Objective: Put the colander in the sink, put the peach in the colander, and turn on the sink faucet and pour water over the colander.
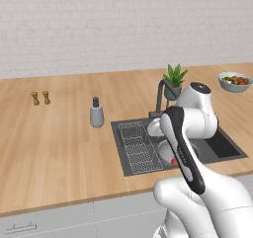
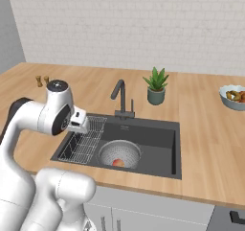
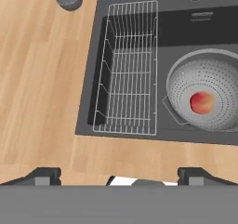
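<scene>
Grey perforated colander (image 3: 207,97) sits inside the sink (image 3: 186,28), peach (image 3: 202,102) resting in it; wire rack (image 3: 128,69) at its nine o'clock. Gripper (image 3: 118,174) hovers above, fingers spread wide, holding nothing.

Perforated metal colander (image 3: 211,97), matt dark sink (image 3: 186,25)

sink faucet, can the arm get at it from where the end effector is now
Probably yes: the sink faucet stands free behind the sink, with the open, empty end effector above the front edge and nothing between them.
</scene>
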Robot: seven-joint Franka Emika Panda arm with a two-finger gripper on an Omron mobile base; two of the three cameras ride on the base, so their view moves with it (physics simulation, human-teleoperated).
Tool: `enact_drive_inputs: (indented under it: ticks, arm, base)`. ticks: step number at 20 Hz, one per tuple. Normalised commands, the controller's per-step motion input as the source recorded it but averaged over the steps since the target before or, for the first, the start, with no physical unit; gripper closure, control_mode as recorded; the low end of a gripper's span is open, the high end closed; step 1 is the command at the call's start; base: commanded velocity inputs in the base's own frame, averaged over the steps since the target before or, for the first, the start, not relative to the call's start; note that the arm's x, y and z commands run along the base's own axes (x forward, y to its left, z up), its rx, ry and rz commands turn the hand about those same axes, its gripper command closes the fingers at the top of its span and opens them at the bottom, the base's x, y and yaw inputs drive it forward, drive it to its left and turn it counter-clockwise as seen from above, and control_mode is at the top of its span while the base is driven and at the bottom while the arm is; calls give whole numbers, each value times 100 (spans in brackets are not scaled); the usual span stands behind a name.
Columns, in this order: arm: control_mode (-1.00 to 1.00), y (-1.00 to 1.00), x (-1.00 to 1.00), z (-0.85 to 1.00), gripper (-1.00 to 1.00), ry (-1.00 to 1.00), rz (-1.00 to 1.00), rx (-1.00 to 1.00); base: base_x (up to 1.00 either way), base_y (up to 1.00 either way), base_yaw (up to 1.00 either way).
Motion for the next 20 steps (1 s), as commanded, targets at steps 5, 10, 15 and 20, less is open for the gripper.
enact_drive_inputs:
  ticks: [5, 10, 15, 20]
  arm:
    - [100, 0, 0, 0, -100, 0, 0, 0]
    - [100, 0, 0, 0, -100, 0, 0, 0]
    - [100, 0, 0, 0, -100, 0, 0, 0]
    - [100, 0, 0, 0, -100, 0, 0, 0]
  base:
    - [0, -33, -1]
    - [1, -84, -4]
    - [7, -76, -3]
    - [32, -26, -2]
